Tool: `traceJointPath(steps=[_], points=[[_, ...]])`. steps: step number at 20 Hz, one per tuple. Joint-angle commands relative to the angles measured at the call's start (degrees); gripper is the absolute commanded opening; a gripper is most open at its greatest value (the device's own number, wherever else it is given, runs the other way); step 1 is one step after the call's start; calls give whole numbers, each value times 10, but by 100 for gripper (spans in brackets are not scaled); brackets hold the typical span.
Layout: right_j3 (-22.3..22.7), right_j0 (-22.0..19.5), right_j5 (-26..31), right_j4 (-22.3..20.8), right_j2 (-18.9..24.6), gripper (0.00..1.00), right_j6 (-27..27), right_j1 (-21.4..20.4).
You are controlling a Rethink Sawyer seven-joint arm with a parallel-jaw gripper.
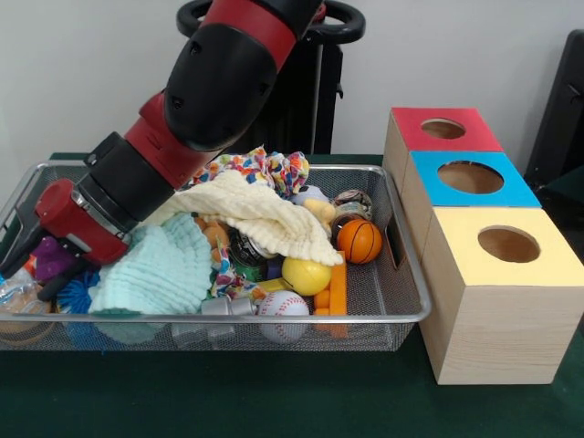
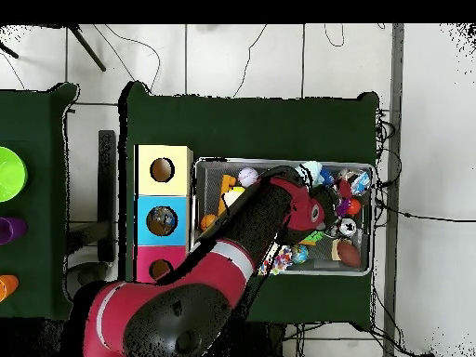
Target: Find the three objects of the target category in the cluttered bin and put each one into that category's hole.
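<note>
Balls: basketball (image 1: 359,241), yellow ball (image 1: 306,276), baseball (image 1: 283,310) lie at three o'clock of the gripper (image 1: 36,265), across the bin (image 1: 401,315).
Jaws: hidden among clutter; opening cannot be told.

My arm (image 1: 173,119) slants over the wire bin's (image 1: 401,315) left half, cloths (image 1: 265,214) heaped beside it, balls (image 1: 359,241) exposed toward the boxes (image 1: 511,315), box holes (image 1: 508,244) unobstructed above.

One camera is looking low and close across the green-covered desk (image 1: 274,401) at the wire-mesh bin (image 1: 401,283); another is looking straight down from high, sharing bin (image 2: 364,270) and three-coloured wooden boxes (image 2: 164,212).
</note>
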Motion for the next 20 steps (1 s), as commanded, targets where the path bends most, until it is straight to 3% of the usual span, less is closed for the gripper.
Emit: traceJointPath(steps=[1,5,14,20], points=[[-27,-60,-52,44,108,100,-4,8],[-10,-75,-45,69,138,100,-65,-20],[-5,-91,-49,77,158,100,-90,-33],[7,-110,-26,90,192,100,-141,-58]])
